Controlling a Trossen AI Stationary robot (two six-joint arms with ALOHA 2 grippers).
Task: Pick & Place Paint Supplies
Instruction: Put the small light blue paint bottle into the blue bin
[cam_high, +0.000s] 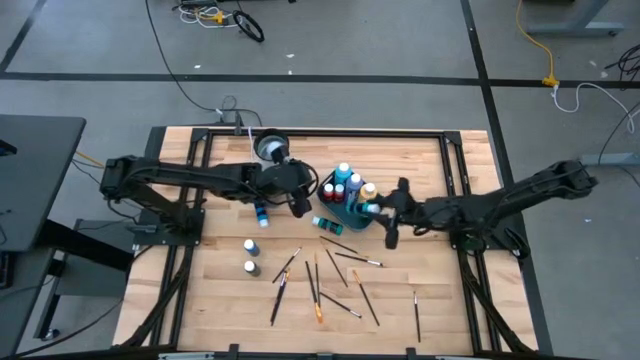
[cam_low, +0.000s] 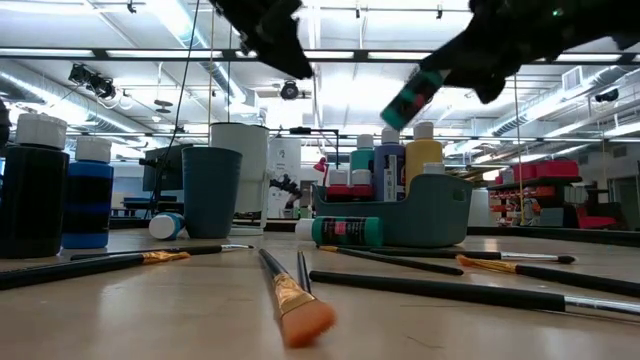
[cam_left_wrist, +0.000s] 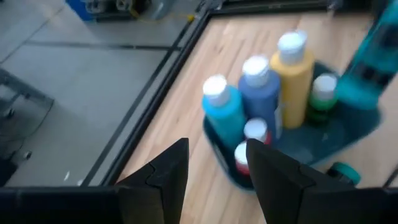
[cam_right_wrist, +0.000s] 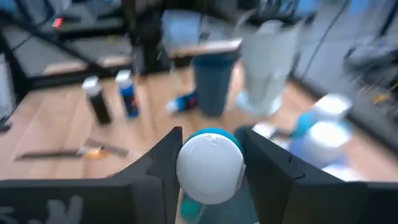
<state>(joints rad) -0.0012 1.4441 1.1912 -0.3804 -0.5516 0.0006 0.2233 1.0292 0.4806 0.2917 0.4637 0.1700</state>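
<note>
The teal tray (cam_high: 352, 212) holds several upright paint bottles, seen in the left wrist view as tray (cam_left_wrist: 348, 134) with the yellow bottle (cam_left_wrist: 293, 78) among them. My right gripper (cam_high: 386, 211) hovers over the tray's right side, shut on a teal bottle (cam_low: 410, 97). My left gripper (cam_high: 299, 203) hangs open and empty just left of the tray; its fingers (cam_left_wrist: 168, 171) frame the tray from above. Another teal bottle (cam_high: 328, 224) lies on its side in front of the tray. A blue bottle (cam_high: 262, 213) lies under the left arm. Two bottles (cam_high: 250, 246) stand upright. Brushes (cam_high: 318, 285) lie scattered on the near half. My right gripper pinches the teal bottle between its two fingers (cam_right_wrist: 267, 165), one on each side of the body just below the white cap (cam_right_wrist: 209, 163). The cap faces the wrist camera. The bottle is lifted clear, tilted in the air above the tray (cam_low: 425, 215).
A dark blue cup (cam_low: 211, 190) and a pale cup (cam_low: 240, 170) stand at the far edge behind the left gripper. Brushes (cam_low: 290, 295) cross the near table. Black frame rails (cam_high: 455, 160) border the wooden top.
</note>
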